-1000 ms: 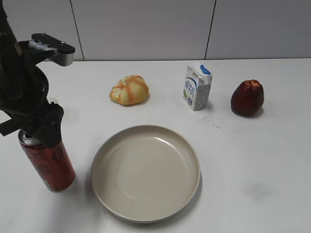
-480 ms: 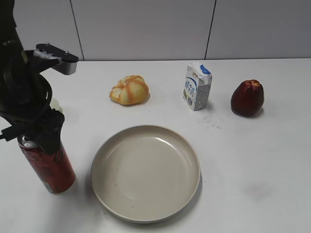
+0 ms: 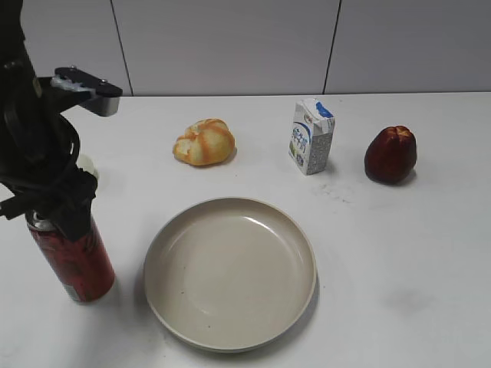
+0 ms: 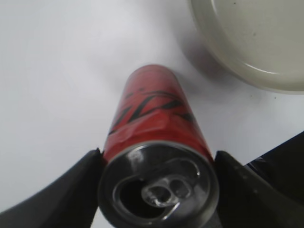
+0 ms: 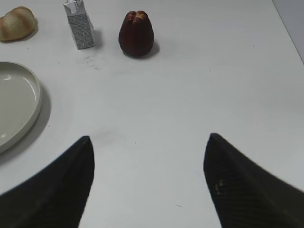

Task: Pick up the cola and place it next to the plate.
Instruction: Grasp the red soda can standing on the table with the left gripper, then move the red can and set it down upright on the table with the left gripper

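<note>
The cola [image 3: 77, 264] is a tall red can with dark markings, upright at the front left, a little left of the beige plate [image 3: 230, 276]. My left gripper [image 3: 54, 218] is over its top, shut on it, with one finger pressed against each side just below the silver rim. In the left wrist view the cola [image 4: 152, 114] sits between the fingers of the left gripper [image 4: 157, 154], and the plate [image 4: 247, 38] is at the upper right. I cannot tell whether the can rests on the table. My right gripper [image 5: 148, 142] is open and empty over bare table.
A bread roll [image 3: 203, 142], a white-and-blue milk carton [image 3: 311, 136] and a dark red fruit [image 3: 390, 154] stand in a row behind the plate. The right wrist view shows the carton [image 5: 79, 23], the fruit [image 5: 136, 34] and the plate's edge [image 5: 14, 104].
My left gripper and the cola have shifted slightly to the left, away from the plate. Nothing else has moved.
</note>
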